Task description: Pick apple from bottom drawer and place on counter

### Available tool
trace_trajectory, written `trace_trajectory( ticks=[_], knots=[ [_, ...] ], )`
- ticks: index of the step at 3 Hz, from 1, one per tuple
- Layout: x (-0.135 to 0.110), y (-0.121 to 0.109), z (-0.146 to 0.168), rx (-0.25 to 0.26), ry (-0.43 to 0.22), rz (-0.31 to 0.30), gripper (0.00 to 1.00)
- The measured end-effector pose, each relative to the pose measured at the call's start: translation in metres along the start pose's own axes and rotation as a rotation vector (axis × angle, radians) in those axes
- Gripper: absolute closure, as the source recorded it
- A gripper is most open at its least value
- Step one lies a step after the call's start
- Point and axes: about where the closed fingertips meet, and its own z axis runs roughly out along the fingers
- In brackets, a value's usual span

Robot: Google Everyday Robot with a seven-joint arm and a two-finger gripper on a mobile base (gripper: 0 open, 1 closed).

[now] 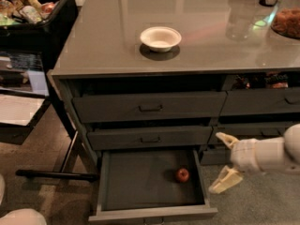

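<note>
The small red apple [182,175] lies on the flat floor of the bottom drawer [140,182], which is pulled out; it sits toward the drawer's right side. The gripper [224,162] is low at the right, just outside the drawer's right wall and to the right of the apple. Its two cream fingers are spread apart and hold nothing. The glossy grey counter [108,36] spans the top of the cabinet.
A white bowl [160,38] stands on the counter. A black bin of groceries [33,13] is at the upper left. Two handled drawers [150,108] are above the open one. A clear glass [239,20] and a dish of food [287,22] are on the counter's right.
</note>
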Motion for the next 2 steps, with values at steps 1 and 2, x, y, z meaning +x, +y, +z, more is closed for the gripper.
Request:
trace_trajectory(
  ticks=[1,2],
  knots=[
    [0.0153,-0.0088,0.0181,0.032,-0.012,0.023,0.00],
    [0.0147,-0.0089,0.0176,0.033,-0.011,0.021,0.00]
  ],
)
